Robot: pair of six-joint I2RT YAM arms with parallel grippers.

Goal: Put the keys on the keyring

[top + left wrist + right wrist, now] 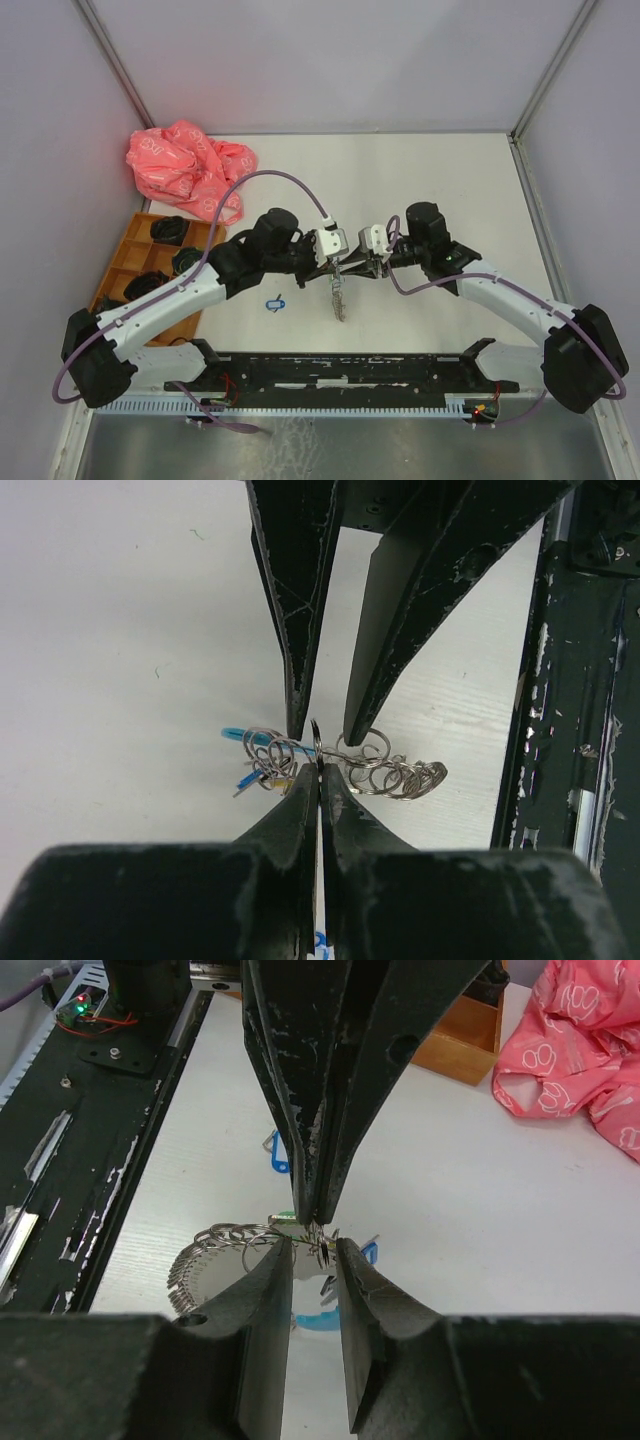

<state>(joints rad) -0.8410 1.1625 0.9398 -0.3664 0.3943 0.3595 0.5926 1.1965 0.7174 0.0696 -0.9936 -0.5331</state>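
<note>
Seen from above, the two arms meet just below the middle of the table [450, 200]. The left gripper [318, 772] is clamped on one thin wire loop of the keyring [392, 776], its jaws pressed together with only the wire between them. The right gripper [315, 1252] faces it tip to tip. Its jaws stand apart, one on either side of the same loop, and no contact with it can be made out.

The keyring is held off the table. From the pinch a string of small metal rings sags toward 6 o'clock in the top view. A light-blue curved section [315, 1322] shows through the gap between the right gripper's fingers. Small blue and yellow tags [255, 773] are bunched at 9 o'clock of the pinch in the left wrist view; whether their keys are already threaded cannot be told. One key with a blue tag [277, 303] lies alone on the table at 8 o'clock of the grippers. A pink bag [190, 165] sits at 10 o'clock and an orange tray [140, 262] at 9 o'clock.

The keyring is judged light, limp and slippery: hard round wire that will swing and twist in a pinch. Hold is best taken flat across a single loop, close to its split. The loose key is probably best gripped by its plastic tag, which is broader and less slick than the metal.
</note>
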